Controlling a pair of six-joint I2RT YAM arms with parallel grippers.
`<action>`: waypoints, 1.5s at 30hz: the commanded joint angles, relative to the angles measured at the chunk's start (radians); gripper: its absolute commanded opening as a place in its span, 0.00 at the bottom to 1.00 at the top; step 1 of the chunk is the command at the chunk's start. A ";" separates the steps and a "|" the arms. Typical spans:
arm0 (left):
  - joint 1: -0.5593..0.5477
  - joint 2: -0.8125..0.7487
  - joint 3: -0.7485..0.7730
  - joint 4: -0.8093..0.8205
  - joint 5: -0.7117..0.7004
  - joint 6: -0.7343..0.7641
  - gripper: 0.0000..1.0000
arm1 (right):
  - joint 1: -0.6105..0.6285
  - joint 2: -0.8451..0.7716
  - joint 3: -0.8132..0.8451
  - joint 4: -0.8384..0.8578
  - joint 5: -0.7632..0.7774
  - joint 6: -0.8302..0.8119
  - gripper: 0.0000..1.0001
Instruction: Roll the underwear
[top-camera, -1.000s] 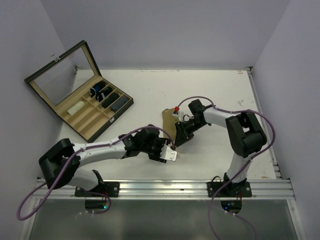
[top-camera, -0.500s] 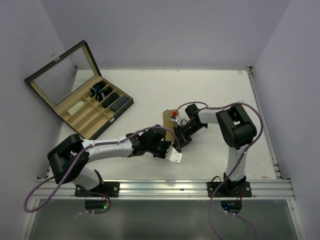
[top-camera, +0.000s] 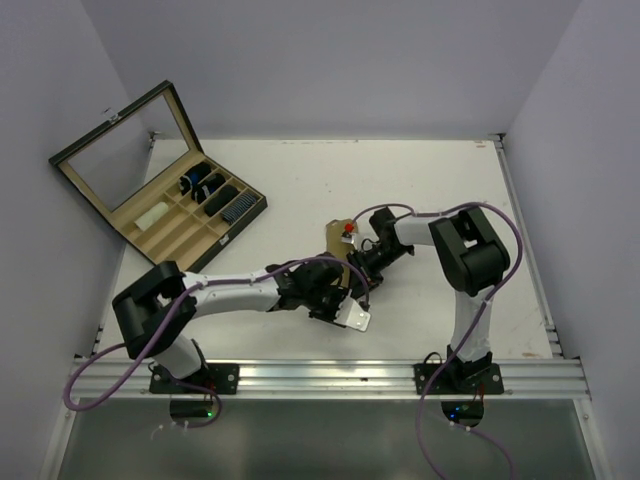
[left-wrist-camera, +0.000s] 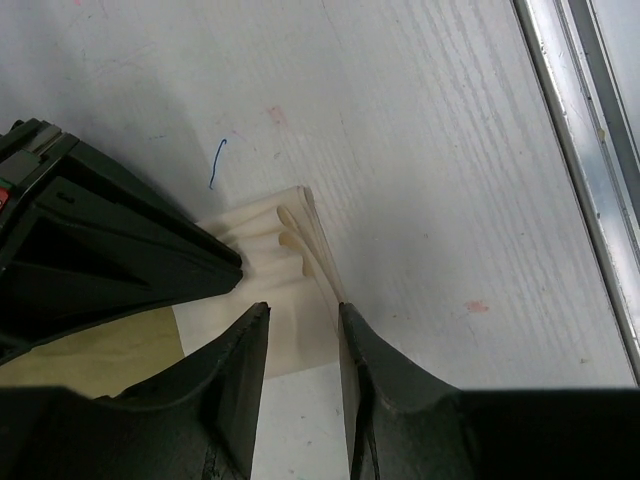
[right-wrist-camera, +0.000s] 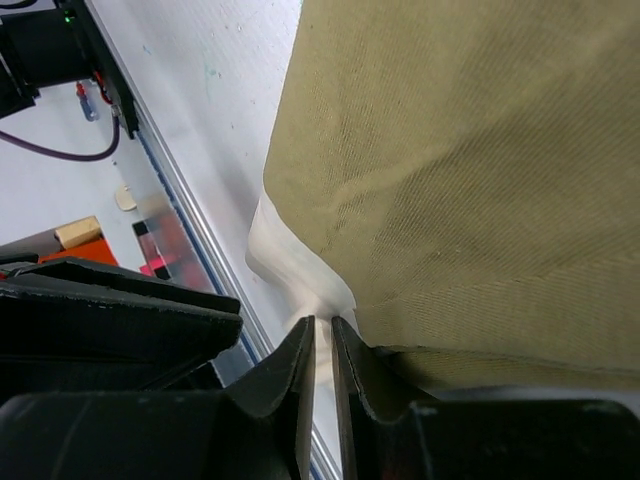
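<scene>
A box (top-camera: 170, 236) with its lid propped open sits at the left rear of the bench (top-camera: 430, 180), well apart from the work. It holds a few dark rolled pieces (top-camera: 212, 193) in its far compartments. A metal rail (top-camera: 330, 375) runs along the near edge. The two arms meet at the middle of the bench, and from above their black bodies and purple cables cover much of the cloth.

The underwear (top-camera: 337, 241) lies at the centre of the bench, just in front of the arms. It is olive cloth with a white waistband (top-camera: 358, 319). Only a strip of olive shows beyond the right hand (top-camera: 357, 270), and the white band is hidden under the hands.

The left wrist view shows what the top view hides. The white band is bunched into soft pleats, and the left hand is still part open above it. The black right hand sits just beside it, over the olive cloth.

The right wrist view shows the right hand pinched almost closed on a thin edge of the white band, just under the olive cloth. That cloth fills most of this view with a fine weave. The rail and the left hand lie behind it.
</scene>
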 joint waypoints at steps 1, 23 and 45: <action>-0.017 0.015 -0.003 0.004 -0.024 0.010 0.38 | 0.009 0.053 -0.006 0.022 0.139 -0.035 0.18; -0.017 0.194 0.052 -0.114 -0.027 -0.019 0.00 | 0.009 0.049 -0.001 0.010 0.137 -0.045 0.17; 0.354 0.738 0.652 -0.971 0.690 0.231 0.00 | -0.241 -0.619 -0.115 -0.102 0.094 -0.521 0.51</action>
